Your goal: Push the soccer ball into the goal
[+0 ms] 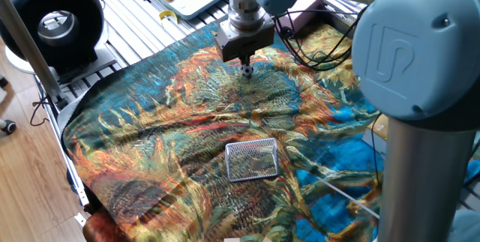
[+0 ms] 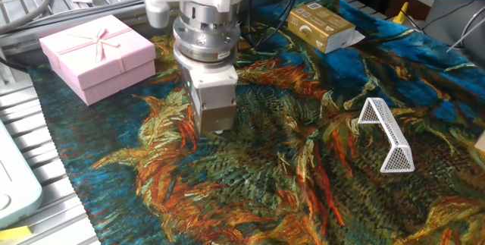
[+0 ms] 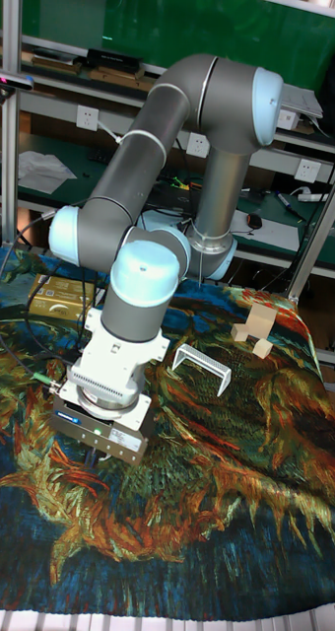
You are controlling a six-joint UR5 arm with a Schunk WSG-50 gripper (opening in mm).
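The soccer ball (image 1: 247, 70) is a tiny black-and-white speck on the patterned cloth, right at the tip of my gripper (image 1: 246, 65). The gripper's fingers look nearly closed and hold the ball. In the other fixed view the gripper (image 2: 217, 130) points straight down and its body hides the ball. The goal (image 1: 252, 159) is a small silver wire-mesh frame, well in front of the gripper in one fixed view. It stands to the right of the gripper as the goal (image 2: 388, 136) in the other fixed view, and as the goal (image 3: 202, 367) in the tall fixed view.
A pink gift box (image 2: 97, 54) and a tan cardboard box (image 2: 321, 26) sit at the cloth's far side. Wooden blocks (image 3: 254, 330) lie beyond the goal. A black round fan (image 1: 56, 21) and loose cables (image 1: 315, 43) border the cloth.
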